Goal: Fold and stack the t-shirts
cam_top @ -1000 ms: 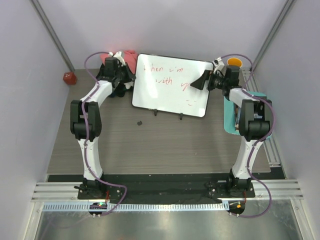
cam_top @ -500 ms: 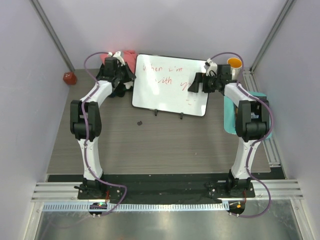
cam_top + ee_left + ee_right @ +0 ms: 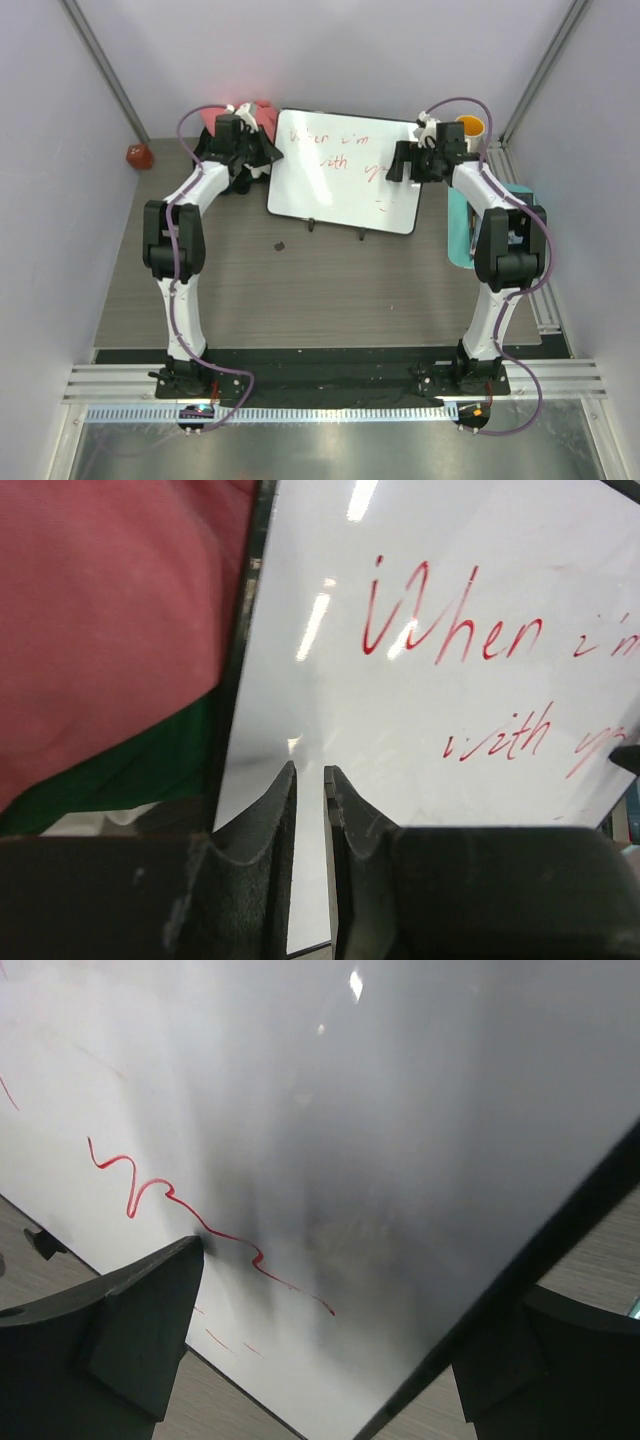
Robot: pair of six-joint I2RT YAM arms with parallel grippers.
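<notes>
The t-shirts lie in a pile at the far left, beside the white board: a salmon-pink one (image 3: 262, 111) (image 3: 110, 620) on top and a dark green one (image 3: 140, 772) under it. My left gripper (image 3: 262, 153) (image 3: 309, 772) hovers at the board's left edge, beside the pile. Its jaws stand a narrow slit apart with nothing between them. My right gripper (image 3: 403, 160) (image 3: 330, 1360) is wide open at the board's far right part, and the board's dark edge runs between its fingers (image 3: 130, 1330). Neither gripper touches a shirt.
The white board (image 3: 345, 175) (image 3: 450, 660) (image 3: 300, 1110) with red writing leans across the far middle of the table. An orange mug (image 3: 469, 126) stands at the far right, a teal object (image 3: 459, 228) lies along the right edge, a red object (image 3: 138, 155) sits far left.
My right gripper has turned and shifted a little to the right. The left gripper has edged right and parted slightly. The board has shifted a little to the right.
</notes>
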